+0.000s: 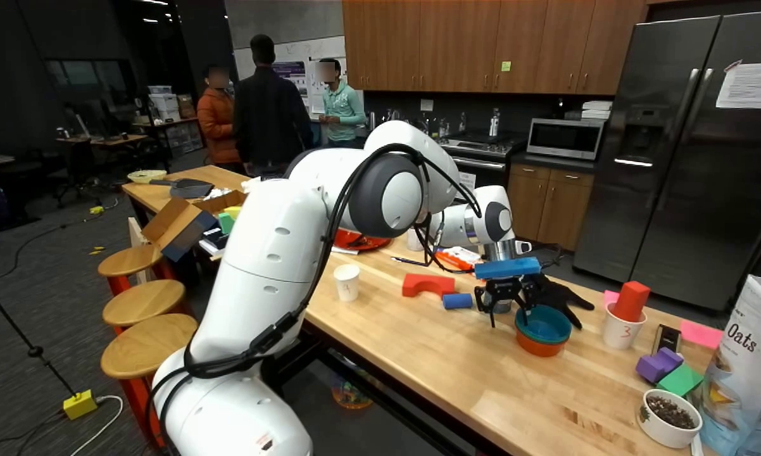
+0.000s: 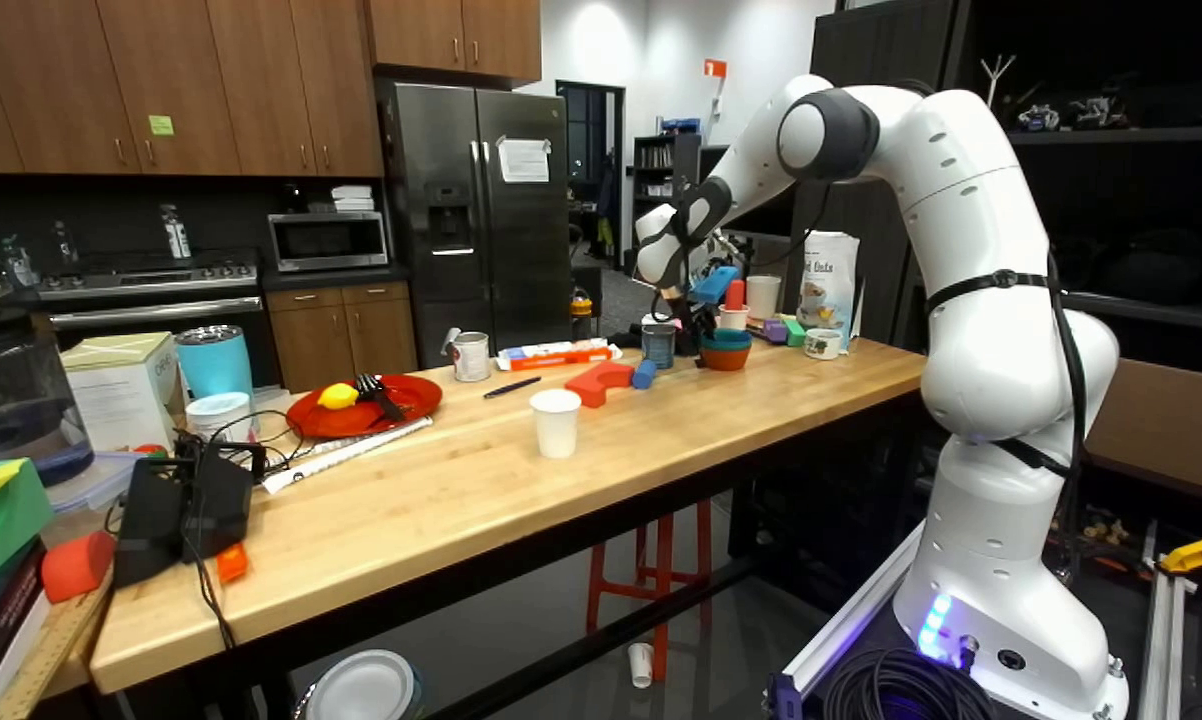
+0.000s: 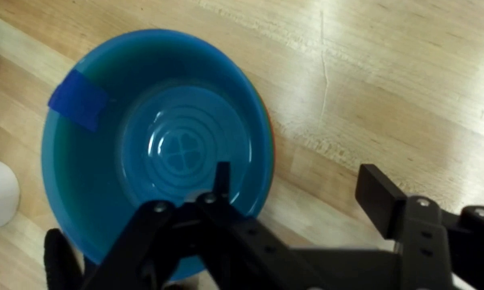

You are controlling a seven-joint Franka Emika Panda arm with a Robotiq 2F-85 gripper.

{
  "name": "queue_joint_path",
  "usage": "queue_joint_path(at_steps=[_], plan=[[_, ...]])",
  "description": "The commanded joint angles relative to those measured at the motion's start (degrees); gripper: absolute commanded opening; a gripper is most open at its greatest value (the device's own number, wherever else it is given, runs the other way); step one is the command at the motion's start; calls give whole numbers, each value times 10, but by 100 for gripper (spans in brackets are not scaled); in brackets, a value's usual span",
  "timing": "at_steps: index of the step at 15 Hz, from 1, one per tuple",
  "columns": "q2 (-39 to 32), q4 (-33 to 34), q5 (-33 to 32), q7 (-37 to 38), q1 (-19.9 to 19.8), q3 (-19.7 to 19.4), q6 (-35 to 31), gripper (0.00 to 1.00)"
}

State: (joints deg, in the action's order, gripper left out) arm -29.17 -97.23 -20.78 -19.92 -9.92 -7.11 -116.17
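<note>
A blue-teal bowl (image 3: 177, 121) with a patch of dark blue tape (image 3: 79, 100) on its rim sits nested in an orange bowl (image 1: 540, 346); both rest on the wooden table. My gripper (image 3: 296, 189) stands open at the bowls' edge, nothing gripped. In the wrist view one finger (image 3: 222, 179) overlaps the inside of the blue bowl, while the opposite finger (image 3: 381, 201) is out over bare wood, so the rim lies between them. Whether either finger touches the bowl I cannot tell. A black glove (image 1: 561, 299) lies just behind the bowls.
A red arch block (image 1: 427, 285), a blue cylinder (image 1: 458, 301) and a can (image 2: 658, 346) stand near the gripper. Beyond the bowls are a cup (image 1: 620, 334) holding a red block (image 1: 631, 301), purple (image 1: 659, 364) and green blocks, and an oats bag (image 1: 744, 367). A white cup (image 2: 556, 425) stands farther off.
</note>
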Motion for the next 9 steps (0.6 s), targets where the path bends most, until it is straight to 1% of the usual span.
queue_joint_path(at_steps=[1,7,8,9], plan=[[-5,13,23,-30,-13,10,-3,46],[-2,12,45,-46,-18,14,-7,1],[-3,13,49,-50,-19,15,-8,0],[-3,15,52,-52,-20,16,-8,2]])
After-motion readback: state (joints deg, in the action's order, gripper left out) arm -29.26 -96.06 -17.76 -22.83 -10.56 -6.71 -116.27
